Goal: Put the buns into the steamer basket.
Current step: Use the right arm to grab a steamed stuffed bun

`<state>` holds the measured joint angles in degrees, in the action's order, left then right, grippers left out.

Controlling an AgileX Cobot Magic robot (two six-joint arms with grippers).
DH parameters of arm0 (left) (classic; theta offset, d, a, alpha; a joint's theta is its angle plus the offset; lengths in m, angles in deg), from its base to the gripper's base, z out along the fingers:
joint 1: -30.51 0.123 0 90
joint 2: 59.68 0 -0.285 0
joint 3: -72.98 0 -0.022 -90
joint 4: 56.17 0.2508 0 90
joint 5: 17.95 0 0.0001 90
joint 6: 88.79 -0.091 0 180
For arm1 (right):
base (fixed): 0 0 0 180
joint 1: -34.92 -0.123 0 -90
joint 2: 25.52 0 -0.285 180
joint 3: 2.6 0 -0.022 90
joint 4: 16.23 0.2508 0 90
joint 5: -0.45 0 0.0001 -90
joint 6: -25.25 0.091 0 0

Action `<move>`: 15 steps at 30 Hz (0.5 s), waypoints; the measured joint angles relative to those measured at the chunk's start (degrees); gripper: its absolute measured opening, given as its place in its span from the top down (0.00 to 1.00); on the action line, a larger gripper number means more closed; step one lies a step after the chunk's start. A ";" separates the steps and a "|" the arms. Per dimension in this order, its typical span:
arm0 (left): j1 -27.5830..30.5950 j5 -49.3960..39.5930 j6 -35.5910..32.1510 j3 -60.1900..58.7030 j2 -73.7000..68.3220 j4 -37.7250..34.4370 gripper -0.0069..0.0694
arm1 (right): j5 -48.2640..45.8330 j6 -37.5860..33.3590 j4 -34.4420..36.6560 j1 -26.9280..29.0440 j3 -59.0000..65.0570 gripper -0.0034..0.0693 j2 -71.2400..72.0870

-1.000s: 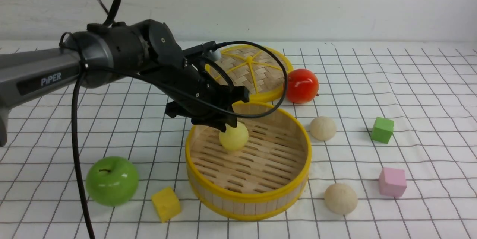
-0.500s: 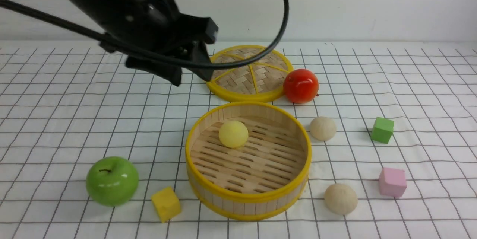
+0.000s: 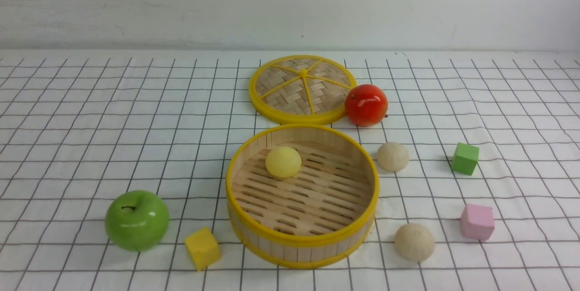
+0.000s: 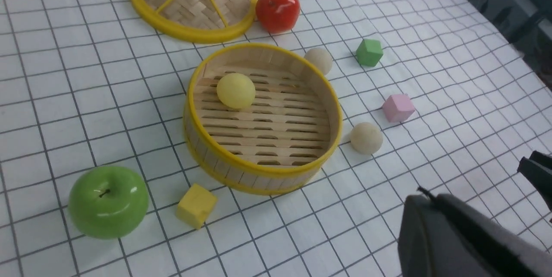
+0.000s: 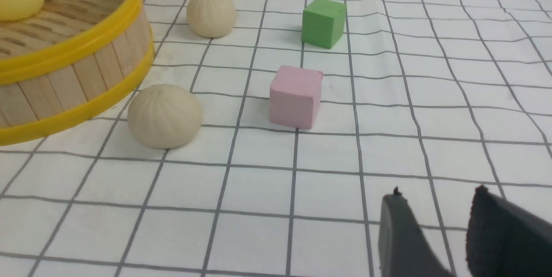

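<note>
Bun (image 5: 164, 115), cream, sits beside steamer basket (image 5: 108, 63), open surface (image 5: 258, 190) between it and half-open, empty right pincer (image 5: 437, 190). Left pincer (image 4: 470, 176) open, empty.

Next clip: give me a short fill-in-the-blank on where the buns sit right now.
The steamer basket holds ____ bun. That bun is pale ____. ____ cream buns lie outside it. The cube nearest the green apple is ____.
Missing: one; yellow; two; yellow.
</note>
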<state>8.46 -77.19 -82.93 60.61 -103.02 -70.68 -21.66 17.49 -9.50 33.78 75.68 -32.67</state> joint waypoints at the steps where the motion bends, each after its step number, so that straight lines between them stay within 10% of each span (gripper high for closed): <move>1: 0.00 1.76 0.00 -2.86 2.09 -0.06 0.93 | 0.00 0.00 0.00 0.00 0.00 0.62 0.00; 15: 0.00 27.30 4.30 -40.32 21.69 -2.61 0.93 | 0.00 0.00 0.00 0.00 0.00 0.62 0.00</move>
<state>8.46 -49.88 -78.62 20.29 -81.33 -73.29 -21.66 17.49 -9.50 33.78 75.68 -32.67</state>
